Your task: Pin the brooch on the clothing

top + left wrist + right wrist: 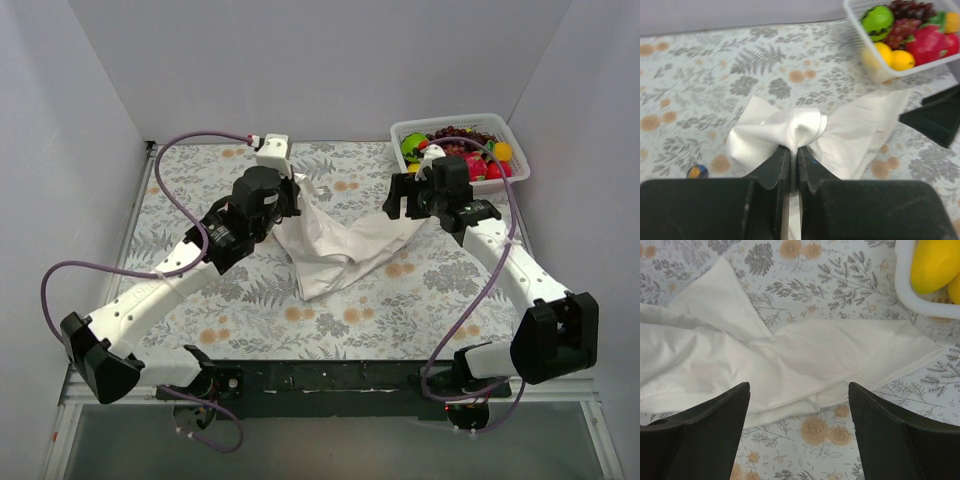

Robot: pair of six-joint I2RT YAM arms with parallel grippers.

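The left claw (794,151) is pressed together on a bunched fold of the white T-shirt (860,127). The right claw (797,410) hangs spread over the T-shirt's opposite edge, gripping nothing. What looks like the brooch (697,171), a small round disc, lies on the counter (700,75) near the T-shirt, not touching it. Judging by this, fetching the brooch and pinning it are both still to do.

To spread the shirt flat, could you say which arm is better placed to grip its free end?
Right: the right gripper hangs open over that end; the left gripper is shut on the shirt.
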